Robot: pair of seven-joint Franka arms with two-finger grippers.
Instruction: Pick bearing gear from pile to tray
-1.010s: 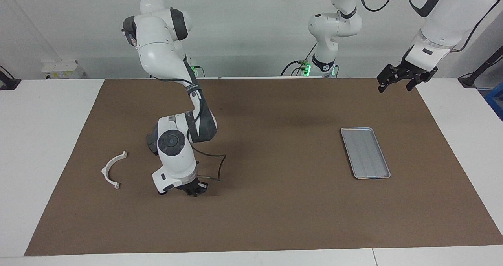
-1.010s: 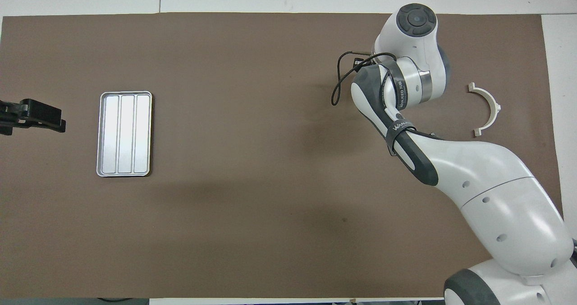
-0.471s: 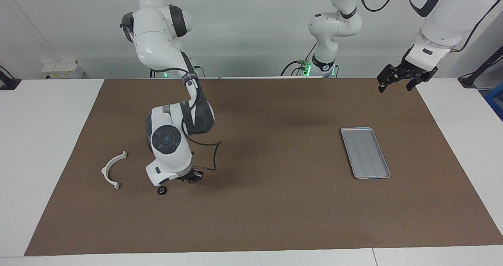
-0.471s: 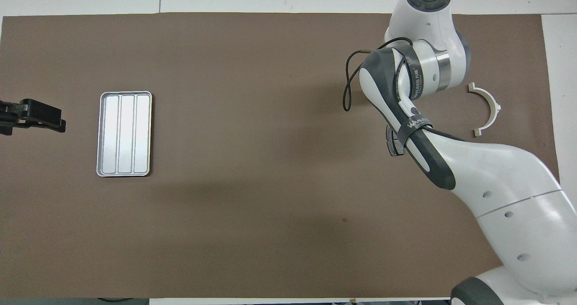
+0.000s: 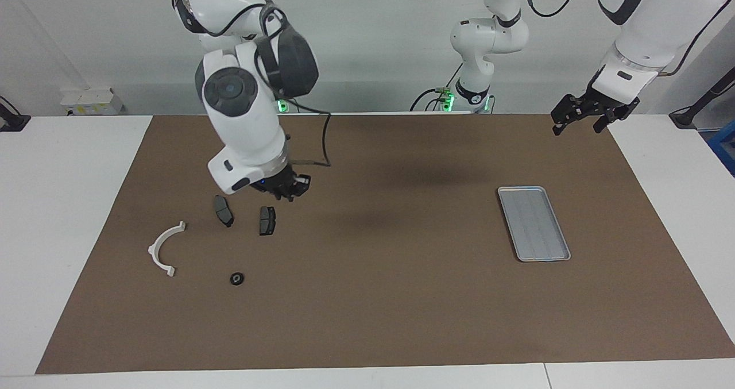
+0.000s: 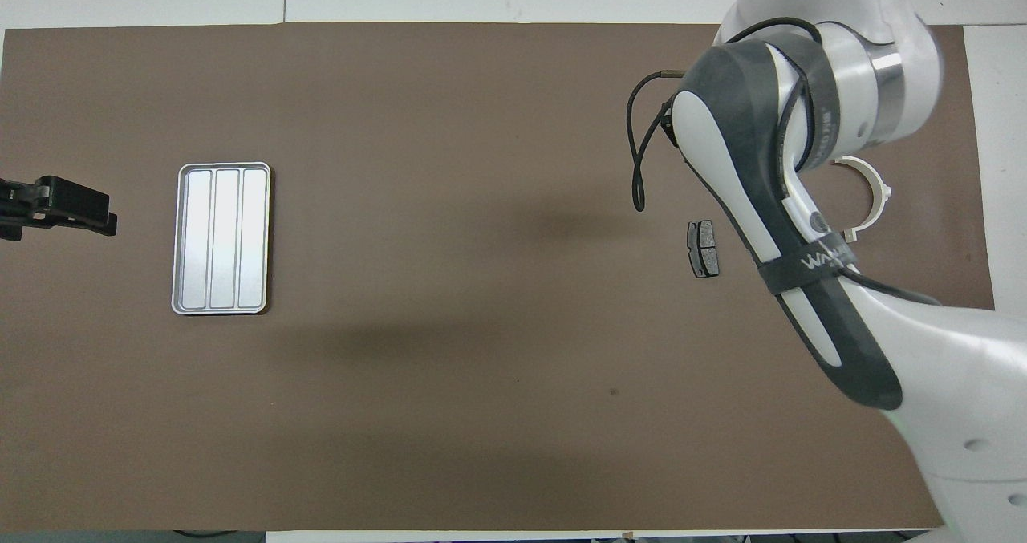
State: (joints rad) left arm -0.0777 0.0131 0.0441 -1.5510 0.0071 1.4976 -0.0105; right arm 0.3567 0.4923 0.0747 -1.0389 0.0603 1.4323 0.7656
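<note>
One small black round gear lies on the brown mat. Nearer to the robots lie two dark grey brake pads. The white arc piece lies beside them, toward the mat's short end on the right arm's side. My right gripper hangs in the air high over the mat. Whether it holds anything does not show. In the overhead view the right arm hides it and the gear; one brake pad and the arc show. The silver tray is empty.
My left gripper waits open in the air over the mat's short end by the left arm's base, and shows at the overhead view's edge. The raised right arm spans the pile's area.
My right gripper has risen from the mat beside the gear and swung up high over the mat. This uncovers the gear and both pads. The left arm has not moved.
</note>
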